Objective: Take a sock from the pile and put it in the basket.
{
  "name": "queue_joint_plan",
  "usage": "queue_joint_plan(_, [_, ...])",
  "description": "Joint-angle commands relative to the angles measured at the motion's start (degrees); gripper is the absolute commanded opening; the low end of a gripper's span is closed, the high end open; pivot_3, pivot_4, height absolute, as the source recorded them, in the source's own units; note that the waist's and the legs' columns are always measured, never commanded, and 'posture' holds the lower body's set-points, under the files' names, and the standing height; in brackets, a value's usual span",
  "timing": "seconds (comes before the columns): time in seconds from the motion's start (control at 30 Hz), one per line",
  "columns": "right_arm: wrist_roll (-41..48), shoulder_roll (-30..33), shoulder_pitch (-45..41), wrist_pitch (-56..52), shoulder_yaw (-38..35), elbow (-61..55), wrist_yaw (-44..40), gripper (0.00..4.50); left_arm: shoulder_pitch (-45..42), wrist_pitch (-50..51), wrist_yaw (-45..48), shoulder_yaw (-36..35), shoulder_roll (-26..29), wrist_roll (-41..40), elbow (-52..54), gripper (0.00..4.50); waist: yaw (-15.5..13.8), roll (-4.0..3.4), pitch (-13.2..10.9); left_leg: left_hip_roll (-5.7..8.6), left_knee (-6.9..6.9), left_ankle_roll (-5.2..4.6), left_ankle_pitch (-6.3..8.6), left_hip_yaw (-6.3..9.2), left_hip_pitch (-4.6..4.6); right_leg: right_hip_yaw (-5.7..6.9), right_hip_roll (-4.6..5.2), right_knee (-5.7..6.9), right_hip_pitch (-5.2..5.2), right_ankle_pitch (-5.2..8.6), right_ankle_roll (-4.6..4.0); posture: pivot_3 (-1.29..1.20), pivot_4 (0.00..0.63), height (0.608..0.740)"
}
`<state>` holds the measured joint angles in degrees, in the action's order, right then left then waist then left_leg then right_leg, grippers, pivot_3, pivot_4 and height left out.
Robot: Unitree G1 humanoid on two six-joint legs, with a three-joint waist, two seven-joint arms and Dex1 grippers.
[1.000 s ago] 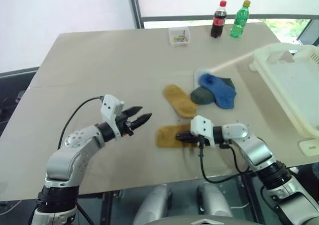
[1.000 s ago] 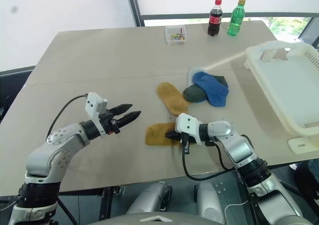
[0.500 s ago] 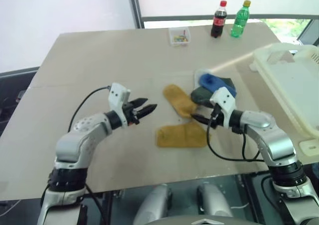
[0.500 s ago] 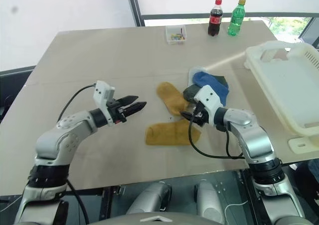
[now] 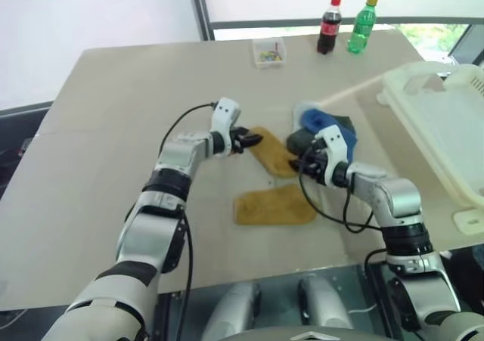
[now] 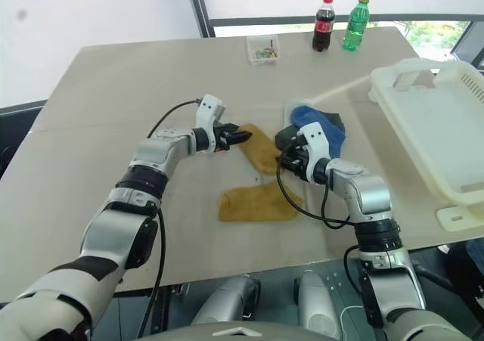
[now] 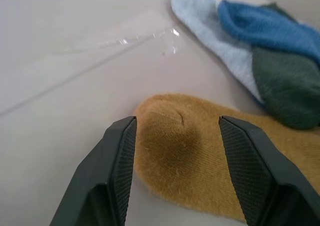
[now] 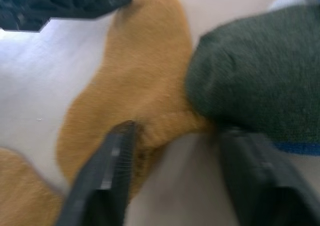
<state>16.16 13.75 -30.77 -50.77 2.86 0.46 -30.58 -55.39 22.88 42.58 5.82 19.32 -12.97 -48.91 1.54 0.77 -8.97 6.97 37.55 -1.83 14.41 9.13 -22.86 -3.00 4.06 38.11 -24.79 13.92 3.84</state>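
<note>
A: Where does the sock lie from the grippers?

B: There are two mustard socks apart from the pile (image 5: 327, 131). The upper mustard sock (image 5: 271, 151) lies on the table (image 5: 128, 114), and its long axis runs diagonally, from the rounded toe end near the left gripper (image 5: 252, 139) down to the other end near the right gripper (image 5: 302, 162). So one gripper stands at each end of the same sock.

A: Are the jaws spread?

B: The left ones are spread. In the left wrist view the two fingers (image 7: 117, 158) stand wide on both sides of the toe, with the cloth between them, and they do not pinch it. The right fingers (image 8: 102, 176) also stand apart, over the edge where this sock touches the dark grey-green sock (image 8: 250, 75). Neither gripper holds anything.

A: Which arm is better for the grasp?

B: I think the left is better lined up, because the toe sits already inside its jaws. But the basket (image 5: 446, 129) is far on the right side, well apart from the socks, so the right arm is nearer to it.

A: And the second mustard sock (image 5: 274, 205)?

B: It lies flat, closer to the robot, below both grippers and touching neither.
</note>
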Motion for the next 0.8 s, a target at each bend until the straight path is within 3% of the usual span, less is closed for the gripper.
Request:
queue_joint_plan(0.03, [-1.6,0.8,-0.1,2.1,3.2,1.6,-0.6,0.44,-2.9,-3.1,0.1,-0.6,-1.8,2.5,-7.6,2.74,0.1,0.00,0.1,0.00,0.00,0.00,0.00,0.01,0.00,0.01,0.00,-0.01,0.01,0.00,0.00,0.00,0.150,0.729])
queue_joint_plan(0.07, [-2.3,1.3,0.0,3.0,4.1,1.9,-0.8,0.01,-3.2,-3.4,0.6,-0.8,-2.3,2.8,-8.7,2.23,0.3,0.01,0.1,0.02,0.00,0.00,0.00,0.01,0.01,0.01,0.00,-0.01,0.02,0.00,0.00,0.00,0.150,0.729])
queue_joint_plan(0.1, [-2.9,1.8,0.1,3.8,4.7,2.1,-1.1,0.00,-3.2,-3.5,1.2,-1.3,-2.6,2.8,-9.2,1.97,0.5,0.01,0.2,0.03,0.00,0.00,0.00,0.01,0.01,0.00,0.01,0.00,0.02,0.00,0.00,0.00,0.150,0.729])
queue_joint_plan(0.23, [-2.8,3.6,0.5,6.4,4.8,0.6,-2.6,0.00,-1.2,-0.6,3.3,-4.6,-2.2,0.5,-4.8,0.11,0.7,0.02,0.2,0.03,0.02,0.00,0.00,0.02,0.03,0.00,0.01,0.06,0.03,0.00,0.00,0.00,0.150,0.729])
queue_joint_plan(0.33, [-0.9,6.3,1.4,5.8,4.6,-3.2,-5.8,0.00,3.6,8.8,4.5,-7.4,-0.3,-3.7,8.1,0.03,0.9,0.02,0.2,0.03,0.03,-0.01,0.00,0.01,0.02,-0.02,0.01,0.09,0.01,0.00,0.00,0.00,0.150,0.729])
queue_joint_plan(0.53, [1.3,13.4,2.9,6.6,6.1,-10.7,-13.0,0.00,21.1,35.6,-3.5,-14.4,2.8,-16.4,50.1,0.03,1.9,0.01,0.2,0.00,0.02,-0.01,0.00,-0.02,-0.25,-0.13,-0.01,0.15,-0.32,0.00,0.00,0.00,0.150,0.729])
queue_joint_plan(0.7, [3.0,16.3,2.8,5.9,6.9,-14.0,-16.6,0.00,31.4,50.6,-12.7,-22.4,-1.0,-26.1,72.3,0.03,1.4,0.01,0.2,-0.03,0.12,0.00,0.00,-0.10,-0.15,-0.16,-0.03,0.32,-0.28,0.00,0.00,0.00,0.150,0.729])
queue_joint_plan(0.8, [3.9,18.2,2.8,5.4,6.8,-15.8,-18.1,0.00,33.6,56.9,-18.7,-27.5,-4.9,-29.1,79.1,0.03,0.5,0.02,0.2,-0.03,0.13,0.01,0.00,-0.13,0.10,-0.13,-0.04,0.40,-0.04,0.00,0.01,0.00,0.150,0.729])
